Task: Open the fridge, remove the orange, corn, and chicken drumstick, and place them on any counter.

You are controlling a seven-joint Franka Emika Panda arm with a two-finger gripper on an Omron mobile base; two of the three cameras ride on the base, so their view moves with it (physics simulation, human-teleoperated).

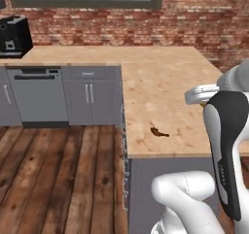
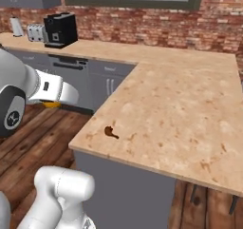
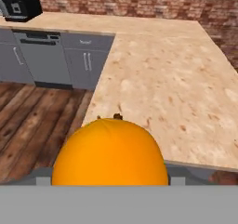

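From both base views we see the counter [image 1: 165, 82], a wide beige L-shaped worktop over grey cabinets [image 1: 90, 94], and on it, near its front edge, the small dark chicken drumstick [image 1: 158, 132]. The right base view adds a black coffee machine [image 2: 60, 29] by the brick wall. The hand view gives us the orange [image 3: 109, 153], large and close, sitting in the gripper [image 3: 109, 179], whose fingers stand wide around it.
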